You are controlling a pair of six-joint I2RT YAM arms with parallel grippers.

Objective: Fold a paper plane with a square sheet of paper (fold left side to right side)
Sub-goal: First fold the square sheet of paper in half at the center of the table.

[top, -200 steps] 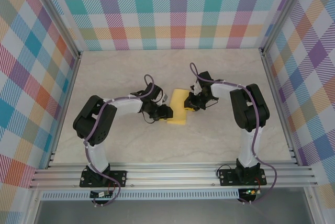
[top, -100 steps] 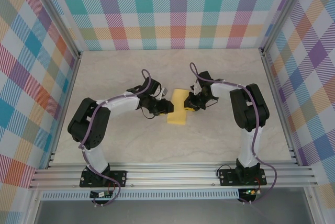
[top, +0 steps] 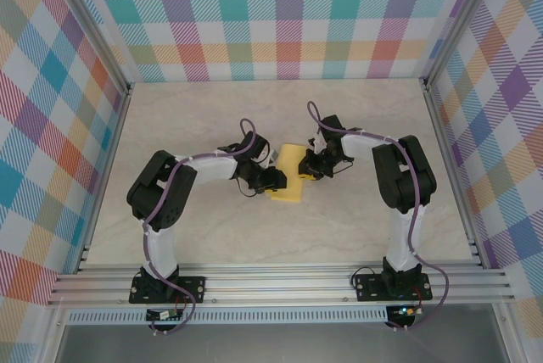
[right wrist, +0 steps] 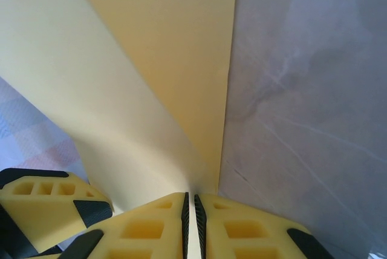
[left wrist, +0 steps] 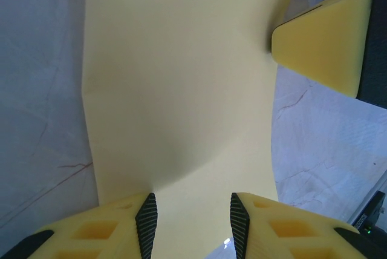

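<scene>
Both grippers meet at the square sheet of paper [top: 289,187]. The right gripper [right wrist: 191,203] is pinched shut on its right edge. The left gripper [left wrist: 193,213] has its jaws apart, with the sheet stretching straight ahead of them, seemingly unclamped.

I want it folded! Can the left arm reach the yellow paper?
Probably yes: the left fingers sit open at the edge of the yellow paper, nothing between. The right fingers pinch the opposite side.
</scene>
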